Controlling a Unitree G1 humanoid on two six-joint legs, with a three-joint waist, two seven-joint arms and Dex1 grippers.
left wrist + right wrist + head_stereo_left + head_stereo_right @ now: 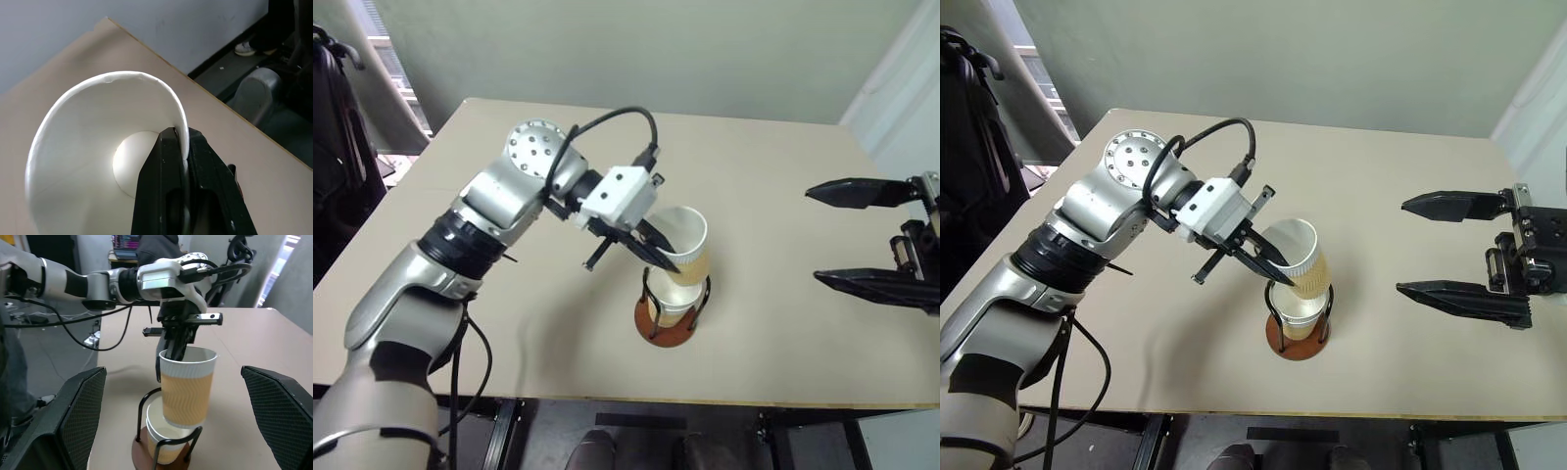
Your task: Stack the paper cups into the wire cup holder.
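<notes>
The tabletop [783,196] is smooth, matte beige board. Near its front edge stands the holder [666,331]: a round reddish-brown disc with thin black wire loops rising from it. A tapered paper cup [161,443], white inside, pale tan outside, sits down among the wires. A second cup [188,387], its tan wall ribbed in wavy lines, hangs tilted just above it, its base over the lower cup's mouth.

The left gripper [1268,257] has its black jaws clamped tight on the upper cup's rim, one finger [159,196] inside the white wall and one outside. That arm reaches in from the left, the wrist angled down and rightward toward the holder.

The right gripper [1459,250] hovers well apart at the right, above the tabletop, jaws spread wide and holding nothing, pointing leftward toward the cups.
</notes>
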